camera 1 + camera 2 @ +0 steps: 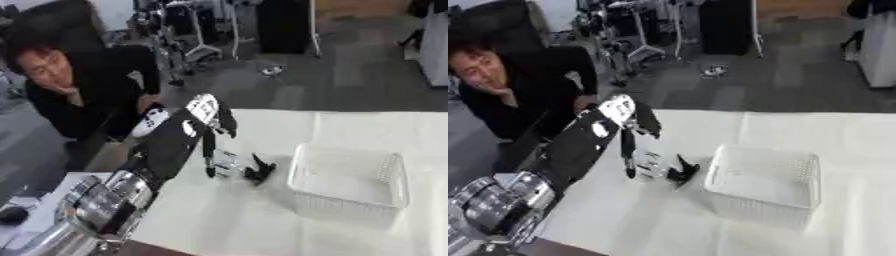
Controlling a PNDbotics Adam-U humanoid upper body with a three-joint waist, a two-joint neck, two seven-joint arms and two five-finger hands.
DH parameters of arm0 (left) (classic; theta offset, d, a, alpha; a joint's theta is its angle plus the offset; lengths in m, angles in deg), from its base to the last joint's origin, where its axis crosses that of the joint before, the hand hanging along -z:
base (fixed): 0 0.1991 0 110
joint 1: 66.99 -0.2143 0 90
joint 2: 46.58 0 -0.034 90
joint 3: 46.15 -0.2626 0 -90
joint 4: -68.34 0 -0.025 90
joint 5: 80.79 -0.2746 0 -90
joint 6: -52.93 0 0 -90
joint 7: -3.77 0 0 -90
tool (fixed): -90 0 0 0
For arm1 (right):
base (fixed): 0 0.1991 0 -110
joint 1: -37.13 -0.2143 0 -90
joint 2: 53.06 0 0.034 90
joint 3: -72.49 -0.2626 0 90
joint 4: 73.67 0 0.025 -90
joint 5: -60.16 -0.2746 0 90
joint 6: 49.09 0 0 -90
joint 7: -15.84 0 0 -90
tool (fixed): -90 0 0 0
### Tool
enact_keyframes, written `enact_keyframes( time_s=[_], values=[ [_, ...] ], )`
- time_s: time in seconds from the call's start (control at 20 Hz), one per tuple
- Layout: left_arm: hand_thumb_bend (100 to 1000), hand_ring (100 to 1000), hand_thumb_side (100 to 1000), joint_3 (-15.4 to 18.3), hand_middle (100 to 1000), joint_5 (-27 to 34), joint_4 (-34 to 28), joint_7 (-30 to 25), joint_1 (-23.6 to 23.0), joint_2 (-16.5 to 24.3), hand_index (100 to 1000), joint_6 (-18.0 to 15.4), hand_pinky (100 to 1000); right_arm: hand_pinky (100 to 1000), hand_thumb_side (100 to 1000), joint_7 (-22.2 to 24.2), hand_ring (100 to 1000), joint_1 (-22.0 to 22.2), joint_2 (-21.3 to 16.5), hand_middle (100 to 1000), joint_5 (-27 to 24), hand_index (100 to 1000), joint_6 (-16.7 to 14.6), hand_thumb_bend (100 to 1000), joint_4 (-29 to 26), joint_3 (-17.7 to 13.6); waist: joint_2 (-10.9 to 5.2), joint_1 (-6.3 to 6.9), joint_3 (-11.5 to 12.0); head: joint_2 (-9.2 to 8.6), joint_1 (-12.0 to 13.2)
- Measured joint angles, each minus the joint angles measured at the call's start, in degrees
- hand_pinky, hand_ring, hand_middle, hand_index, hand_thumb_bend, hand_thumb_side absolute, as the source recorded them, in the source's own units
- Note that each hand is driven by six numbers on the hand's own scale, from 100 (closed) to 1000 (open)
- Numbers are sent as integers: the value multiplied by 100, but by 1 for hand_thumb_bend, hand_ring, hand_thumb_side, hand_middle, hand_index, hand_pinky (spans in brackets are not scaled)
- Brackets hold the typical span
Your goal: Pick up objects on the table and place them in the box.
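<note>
A clear bottle with a black spray head lies on the white table [367, 125], left of a white mesh basket [392, 175]. My left hand [203, 111] hangs over the table's left part, its fingers [210, 157] pointing down at a slant. One fingertip hangs by the bottle's left side; I cannot tell whether it touches. The hand is open and holds nothing. My right hand shows in no view.
The table's left edge runs diagonally under my left forearm [166, 150]. Beyond the far edge lies grey floor with chair bases and dark cabinets [284, 25]. A dark round thing [13, 215] sits on a lower surface at the bottom left.
</note>
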Motion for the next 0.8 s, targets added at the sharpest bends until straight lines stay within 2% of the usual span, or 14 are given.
enact_keyframes(
  time_s=[0.4,0.7,0.8],
  values=[
    [814,1000,906,-11,1000,5,58,39,-132,-1,1000,-47,1000,456,1000,4,535,-1,0,584,0,853,-4,299,0,0,0,0,-5,0,0],
    [827,1000,878,-15,1000,-19,58,100,-212,-53,991,-75,1000,457,1000,10,535,-6,7,584,0,853,-10,294,0,2,5,0,-64,0,1],
    [831,961,862,-15,965,-90,56,139,-237,-70,989,-62,1000,457,1000,10,535,-11,12,583,0,854,-11,295,0,2,7,1,-84,0,2]
  ],
)
